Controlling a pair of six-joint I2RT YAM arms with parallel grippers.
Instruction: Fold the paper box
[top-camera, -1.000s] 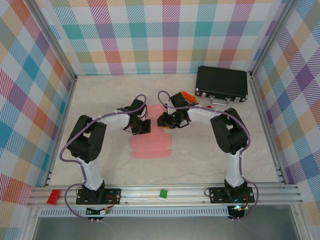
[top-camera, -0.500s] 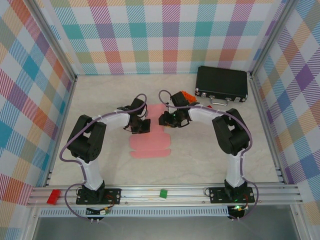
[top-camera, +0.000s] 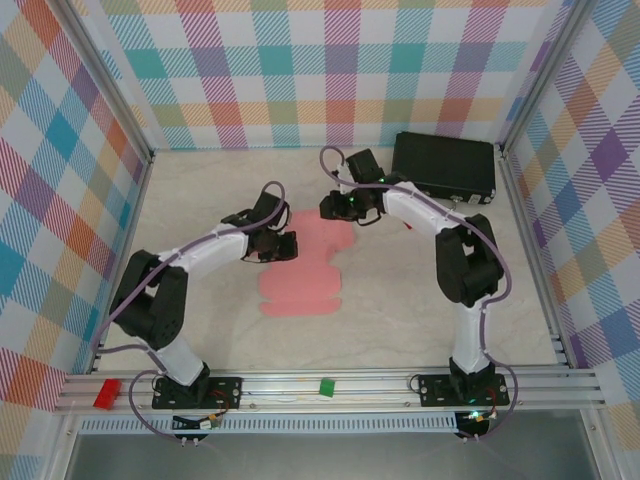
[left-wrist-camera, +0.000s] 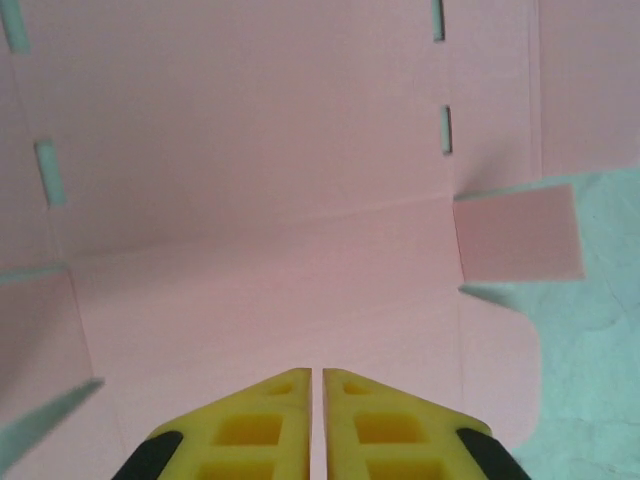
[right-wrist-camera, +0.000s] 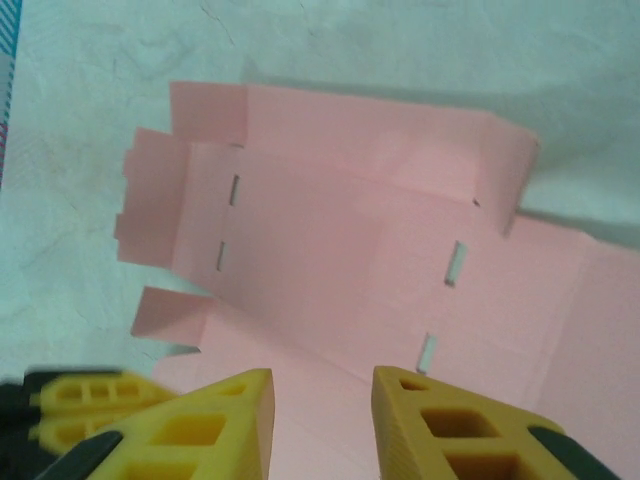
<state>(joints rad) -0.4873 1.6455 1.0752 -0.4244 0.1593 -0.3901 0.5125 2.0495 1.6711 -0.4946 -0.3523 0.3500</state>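
1. Found the flat pink die-cut card sheet (top-camera: 305, 265) lying mid-way on the pale marbled tabletop (top-camera: 200, 200).
2. Saw the left gripper (top-camera: 283, 245) over its left edge, the right gripper (top-camera: 330, 207) over its far end.
3. Noted the black rectangular hard case (top-camera: 443, 165) behind, rightward, well apart.

A black case (top-camera: 445, 165) lies well to the right of my right fingers (right-wrist-camera: 450, 430) and slightly beyond them, near the plaid wall (top-camera: 330, 70). Far in front of them, at the near edge, a red block (top-camera: 105, 392) and a green piece (top-camera: 326, 386) sit on the metal rail (top-camera: 400, 380).
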